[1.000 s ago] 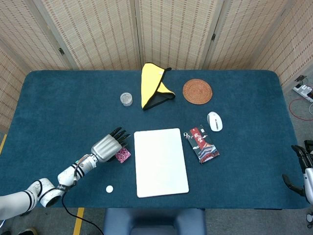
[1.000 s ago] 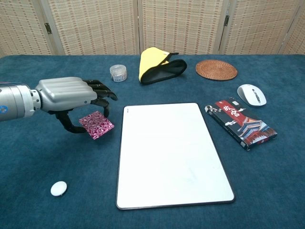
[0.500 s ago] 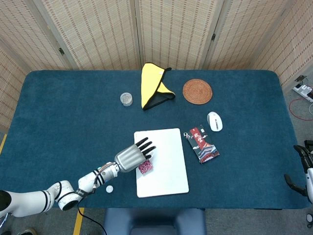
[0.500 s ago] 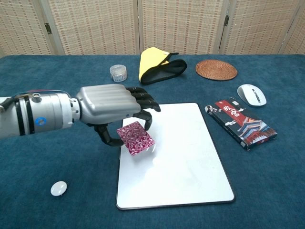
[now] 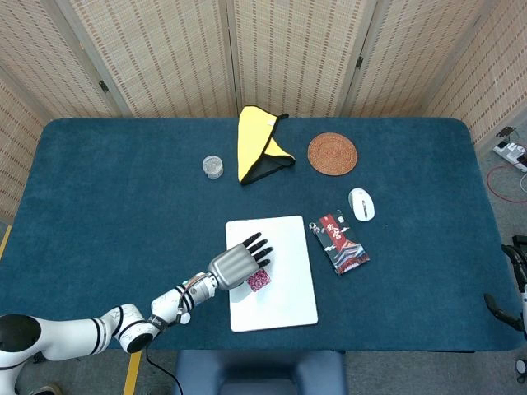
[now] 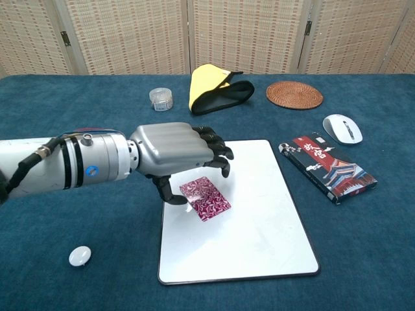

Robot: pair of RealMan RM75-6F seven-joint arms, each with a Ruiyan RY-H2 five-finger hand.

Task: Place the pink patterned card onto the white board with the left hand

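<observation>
My left hand [image 5: 239, 262] [image 6: 178, 149] reaches over the left half of the white board [image 5: 286, 306] [image 6: 259, 223]. It is letting go of the pink patterned card [image 5: 258, 281] [image 6: 205, 198], with the thumb beside its left edge and the curled fingers above it. The card lies flat on the board's left-centre. Only a part of my right hand [image 5: 504, 284] shows at the far right edge of the head view, off the table, with the fingers apart and nothing in them.
On the blue table sit a yellow pouch [image 5: 259, 144] [image 6: 214, 87], a woven coaster [image 5: 333, 153] [image 6: 294, 94], a white mouse [image 5: 361, 204] [image 6: 342, 127], a black-and-red box [image 5: 342, 243] [image 6: 329, 167], a small clear jar [image 5: 213, 166] [image 6: 161, 98] and a small white disc [image 6: 80, 255].
My left hand carried the pink card to the right, from the blue cloth beside the board to a spot on the board's left-centre. The right hand stayed at the table's edge.
</observation>
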